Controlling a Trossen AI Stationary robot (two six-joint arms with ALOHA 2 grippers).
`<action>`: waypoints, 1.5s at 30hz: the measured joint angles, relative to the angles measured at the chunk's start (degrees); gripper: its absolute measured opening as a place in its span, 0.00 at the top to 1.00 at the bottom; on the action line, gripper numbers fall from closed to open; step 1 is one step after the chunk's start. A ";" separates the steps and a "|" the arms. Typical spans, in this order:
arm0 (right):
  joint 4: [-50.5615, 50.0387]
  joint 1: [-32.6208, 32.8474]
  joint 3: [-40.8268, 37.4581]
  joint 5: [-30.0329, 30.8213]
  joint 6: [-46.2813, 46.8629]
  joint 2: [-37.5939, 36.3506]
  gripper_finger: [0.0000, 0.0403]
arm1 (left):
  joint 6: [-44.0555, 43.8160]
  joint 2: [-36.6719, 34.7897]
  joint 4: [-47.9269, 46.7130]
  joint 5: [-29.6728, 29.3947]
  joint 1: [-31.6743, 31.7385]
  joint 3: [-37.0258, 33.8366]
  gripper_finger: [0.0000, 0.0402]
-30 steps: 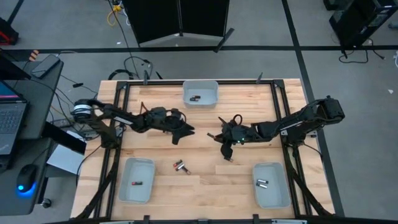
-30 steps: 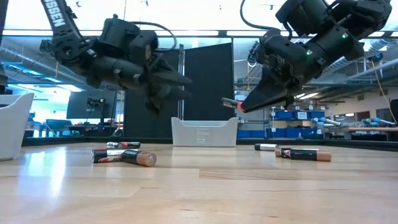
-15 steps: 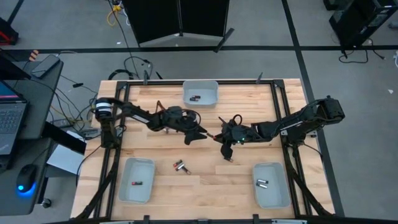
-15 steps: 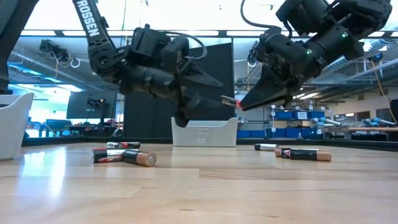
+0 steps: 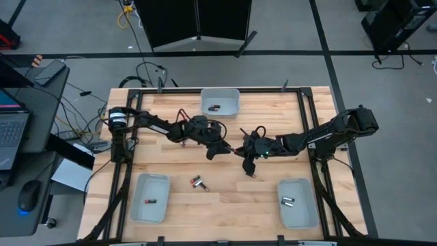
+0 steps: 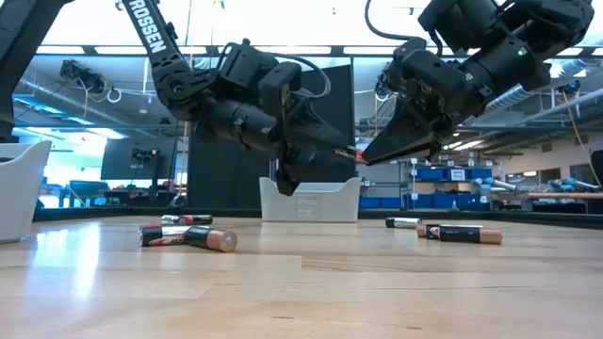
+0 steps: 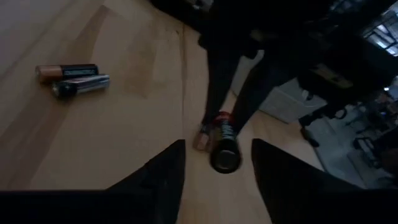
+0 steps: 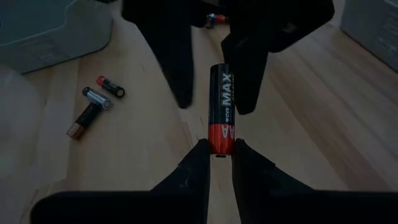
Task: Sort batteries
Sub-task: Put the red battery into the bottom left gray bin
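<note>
Three pale trays point(image 5: 220, 102) are seen. One red-and-black battery point(image 8: 221, 118) (marked MAX) is pinched above mid-table by the right gripper point(image 8: 217, 149); the left gripper point(image 7: 214, 152) is spread around its end.

Pale wooden desk point(image 5: 225, 198) of smooth planks with visible grain and a soft sheen. Matt light-grey plastic trays point(image 5: 220, 102). The held battery point(image 8: 221, 109) has a glossy red-and-black wrap; loose batteries point(image 6: 188, 236) show shiny copper-coloured metal ends. Both end effectors' fingers point(image 8: 189, 171) look like matt black plastic.
</note>
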 joint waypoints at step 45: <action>-3.65 0.00 0.02 -0.53 -3.02 -0.05 0.58 | 10.04 -42.60 -91.01 -13.35 -12.81 11.92 0.86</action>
